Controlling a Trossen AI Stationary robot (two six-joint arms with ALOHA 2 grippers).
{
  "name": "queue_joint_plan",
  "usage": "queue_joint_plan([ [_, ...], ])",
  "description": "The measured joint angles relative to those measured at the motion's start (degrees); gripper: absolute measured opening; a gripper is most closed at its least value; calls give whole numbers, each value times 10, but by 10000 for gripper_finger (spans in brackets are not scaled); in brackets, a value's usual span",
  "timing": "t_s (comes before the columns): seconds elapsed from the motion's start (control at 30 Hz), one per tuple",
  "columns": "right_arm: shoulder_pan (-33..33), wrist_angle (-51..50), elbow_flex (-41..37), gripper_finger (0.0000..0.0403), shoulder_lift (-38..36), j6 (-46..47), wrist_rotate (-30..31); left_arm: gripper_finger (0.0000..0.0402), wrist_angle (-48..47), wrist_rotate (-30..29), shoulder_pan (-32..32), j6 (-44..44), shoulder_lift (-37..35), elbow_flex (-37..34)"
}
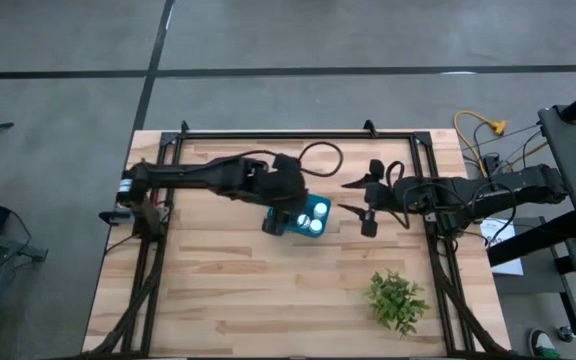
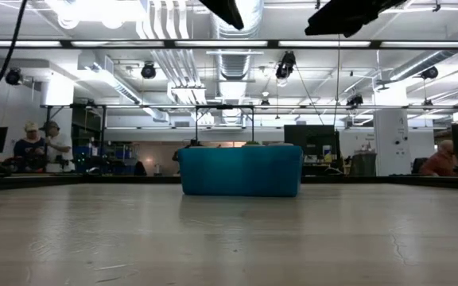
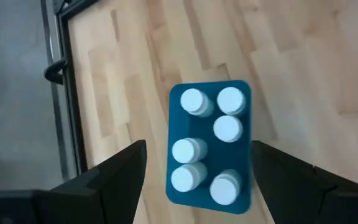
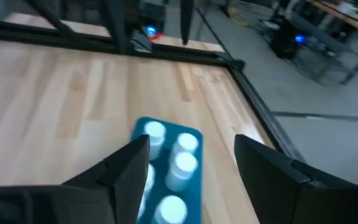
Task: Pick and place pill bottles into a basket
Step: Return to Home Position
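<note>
Pale wooden planks of the table [image 1: 228, 290] run bare up to the basket [image 2: 241, 171], a teal-blue bin sitting flat near the table's middle. All six pill bottles [image 3: 227, 128] stand upright inside it, white caps up. Two are side by side at one short end, one is just behind them, and three crowd the other end.

Seen from above, the left gripper [image 3: 198, 144] hangs over the basket's 9 o'clock edge, its arm reaching in from the table's 9 o'clock side. Its jaws are spread wide and hold nothing. In its wrist view the basket shows in the gap between the two dark fingers [image 3: 114, 177], beyond their tips and touching neither.

The right gripper [image 4: 192, 138] hovers just beside the basket at 3 o'clock, its arm stretching in from the table's 3 o'clock side. Its jaws too are apart and empty. Its wrist view shows the basket below and ahead of the gap, nearer one finger than the other, with six caps in sight.

Toward 5 o'clock from the basket, well apart from it, a small green plant [image 1: 398, 300] sits on the wood. Black frame rails [image 1: 298, 131] edge the table. Past the far edge, the level view opens onto a large workshop hall with ceiling ducts [image 2: 237, 67] and lights, where people [image 2: 32, 144] show far off at both sides.
</note>
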Motion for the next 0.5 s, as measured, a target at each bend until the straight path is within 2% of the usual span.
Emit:
queue_joint_plan([
  [0.13, 0, 5, 0, 226, -1, -10, -43, 267, 41, 8, -15, -16, -49, -62],
  [0.23, 0, 18, -1, 226, -2, -14, -69, 267, 119, 11, -27, -16, -92, -140],
  [0.5, 0, 112, -37, 226, -12, -23, -194, 267, 324, 14, -58, -48, -201, -359],
])
